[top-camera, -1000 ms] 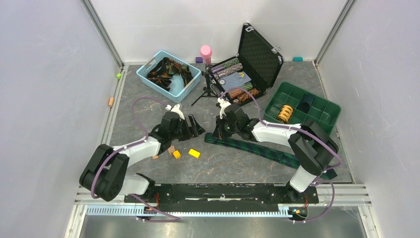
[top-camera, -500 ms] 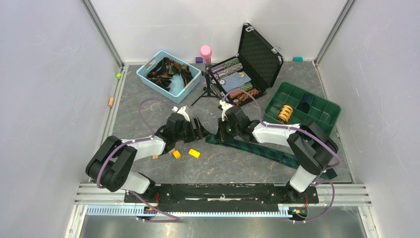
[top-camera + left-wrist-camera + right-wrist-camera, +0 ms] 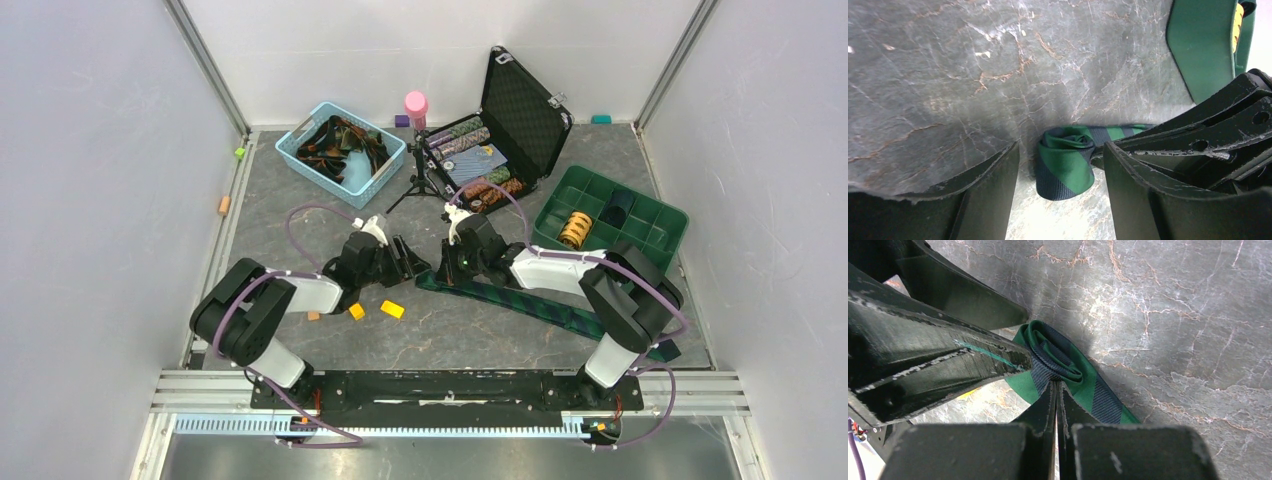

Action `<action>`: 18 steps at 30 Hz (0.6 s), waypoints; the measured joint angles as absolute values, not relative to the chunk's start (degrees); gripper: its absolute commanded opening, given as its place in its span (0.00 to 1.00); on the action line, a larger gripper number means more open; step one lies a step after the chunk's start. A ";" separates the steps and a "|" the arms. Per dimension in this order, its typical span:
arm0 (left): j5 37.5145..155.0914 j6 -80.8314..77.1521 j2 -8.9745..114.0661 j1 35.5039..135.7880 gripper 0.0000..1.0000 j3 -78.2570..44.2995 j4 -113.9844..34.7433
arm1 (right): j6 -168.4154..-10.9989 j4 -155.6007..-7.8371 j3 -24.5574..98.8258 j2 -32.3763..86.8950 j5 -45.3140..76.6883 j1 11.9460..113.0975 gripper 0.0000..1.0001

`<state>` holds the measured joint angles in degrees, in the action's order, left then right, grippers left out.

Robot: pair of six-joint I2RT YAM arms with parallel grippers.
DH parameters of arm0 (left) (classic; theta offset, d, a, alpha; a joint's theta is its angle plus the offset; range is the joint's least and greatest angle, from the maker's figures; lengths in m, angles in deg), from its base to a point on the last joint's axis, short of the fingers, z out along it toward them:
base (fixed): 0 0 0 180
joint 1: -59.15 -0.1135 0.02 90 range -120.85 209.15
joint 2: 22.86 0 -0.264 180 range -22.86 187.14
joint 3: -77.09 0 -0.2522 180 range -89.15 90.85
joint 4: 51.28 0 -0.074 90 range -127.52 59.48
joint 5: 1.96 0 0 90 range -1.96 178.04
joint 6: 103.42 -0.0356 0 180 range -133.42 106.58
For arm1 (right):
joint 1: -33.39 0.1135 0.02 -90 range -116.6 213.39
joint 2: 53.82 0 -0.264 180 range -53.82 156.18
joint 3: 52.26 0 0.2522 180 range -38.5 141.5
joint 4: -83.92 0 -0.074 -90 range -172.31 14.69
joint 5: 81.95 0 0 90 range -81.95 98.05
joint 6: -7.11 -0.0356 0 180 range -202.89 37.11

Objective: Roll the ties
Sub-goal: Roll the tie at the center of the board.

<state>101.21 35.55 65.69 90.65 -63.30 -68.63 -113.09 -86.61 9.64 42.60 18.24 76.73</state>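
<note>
A green-and-navy striped tie (image 3: 540, 303) lies flat on the grey table, running from the middle down to the right. Its left end is wound into a small roll (image 3: 1066, 162), which also shows in the right wrist view (image 3: 1055, 360). My right gripper (image 3: 1056, 386) is shut, its tips pinched on the fabric at the roll's edge; in the top view it is at the tie's left end (image 3: 450, 268). My left gripper (image 3: 1062, 165) is open, a finger (image 3: 990, 190) on each side of the roll, not touching it. It faces the right gripper in the top view (image 3: 412, 264).
A blue basket (image 3: 300, 160) at the back left holds several loose ties. An open black case (image 3: 520, 120) and a pink-topped tripod (image 3: 416, 105) stand behind. A green tray (image 3: 655, 225) at right holds an orange roll (image 3: 575, 230). Yellow and orange blocks (image 3: 392, 309) lie near the left gripper.
My left arm has moved right, bringing its open fingers round the rolled end of the tie. The right gripper has stayed on the roll.
</note>
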 measured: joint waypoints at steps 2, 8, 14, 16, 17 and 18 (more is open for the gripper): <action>101.60 36.23 66.52 91.00 0.67 -63.32 -69.74 | -113.09 -86.61 9.64 42.60 18.26 76.73 0.00; 102.00 36.93 67.27 91.70 0.65 -64.39 -72.46 | -113.09 -86.61 9.62 42.60 18.29 76.66 0.00; 102.33 36.97 68.36 91.75 0.57 -64.92 -74.58 | -113.09 -86.59 9.62 42.62 18.29 76.60 0.00; 102.83 36.97 69.02 91.75 0.57 -64.92 -75.30 | -113.09 -86.59 9.62 42.62 18.29 76.60 0.00; 103.18 36.97 69.34 91.75 0.57 -64.92 -75.71 | -113.09 -86.59 9.62 42.60 18.29 76.60 0.00; 103.48 36.99 69.58 91.75 0.57 -64.92 -76.06 | -113.07 -86.61 9.62 42.60 18.29 76.62 0.00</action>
